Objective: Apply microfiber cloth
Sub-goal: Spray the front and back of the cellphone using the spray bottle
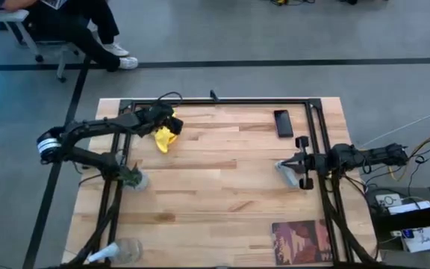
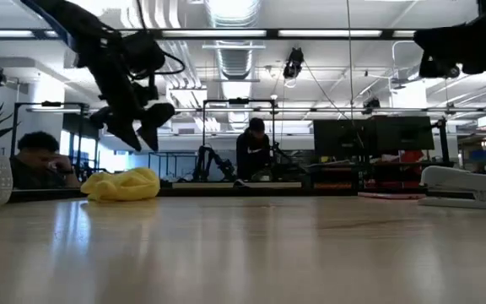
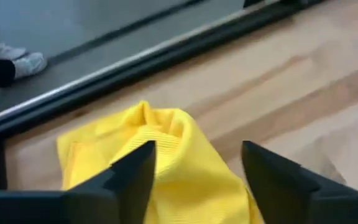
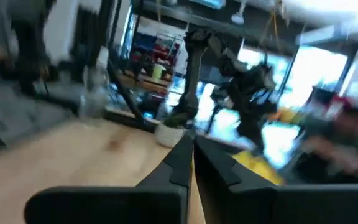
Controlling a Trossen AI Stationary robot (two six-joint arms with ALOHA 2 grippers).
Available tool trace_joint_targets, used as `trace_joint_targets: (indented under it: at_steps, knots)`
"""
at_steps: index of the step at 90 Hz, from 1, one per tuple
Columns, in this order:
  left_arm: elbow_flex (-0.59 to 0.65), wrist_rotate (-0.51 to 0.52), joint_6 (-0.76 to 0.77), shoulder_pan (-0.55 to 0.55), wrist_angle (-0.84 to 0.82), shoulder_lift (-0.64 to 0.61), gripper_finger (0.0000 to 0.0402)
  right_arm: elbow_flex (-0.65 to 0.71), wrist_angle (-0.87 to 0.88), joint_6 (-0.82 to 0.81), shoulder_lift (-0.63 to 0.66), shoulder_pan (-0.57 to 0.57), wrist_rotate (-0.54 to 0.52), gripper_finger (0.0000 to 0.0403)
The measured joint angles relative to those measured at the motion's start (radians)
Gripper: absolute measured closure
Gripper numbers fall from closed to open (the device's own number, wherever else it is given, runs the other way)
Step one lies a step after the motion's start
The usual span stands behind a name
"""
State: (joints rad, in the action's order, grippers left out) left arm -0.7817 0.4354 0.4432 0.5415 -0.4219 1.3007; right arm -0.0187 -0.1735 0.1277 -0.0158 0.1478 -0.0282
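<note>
The yellow microfiber cloth (image 1: pixel 164 139) lies crumpled on the wooden table (image 1: pixel 222 187) at the far left, also showing in the low view (image 2: pixel 123 184). My left gripper (image 1: pixel 172 124) hangs open just above it, fingers pointing down at a slant (image 2: pixel 139 135). In the left wrist view the cloth (image 3: pixel 166 155) shows between and beyond the two spread fingers, which stand clear of it. My right gripper (image 1: pixel 281 165) waits shut at the table's right side, raised off the wood, its fingertips meeting (image 4: pixel 191 149).
A black phone (image 1: pixel 283 123) lies at the far right. A small potted plant (image 1: pixel 134 178) stands left of centre, a clear spray bottle (image 1: pixel 119 250) lies at the near left corner, and a dark printed pad (image 1: pixel 301 240) at the near right. People sit beyond the table.
</note>
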Motion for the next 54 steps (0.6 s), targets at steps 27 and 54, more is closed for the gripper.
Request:
trace_joint_targets:
  at_steps: [27,54]
  knots:
    - [-0.057,-0.139,0.009,0.0,-0.133,0.162,0.0087,0.0,0.001,-0.285,0.0,0.0,0.002,0.0403]
    - [0.012,-0.129,0.047,-0.007,-0.091,0.261,0.0091,0.0,-0.001,-0.347,0.0,0.0,0.002,0.0403]
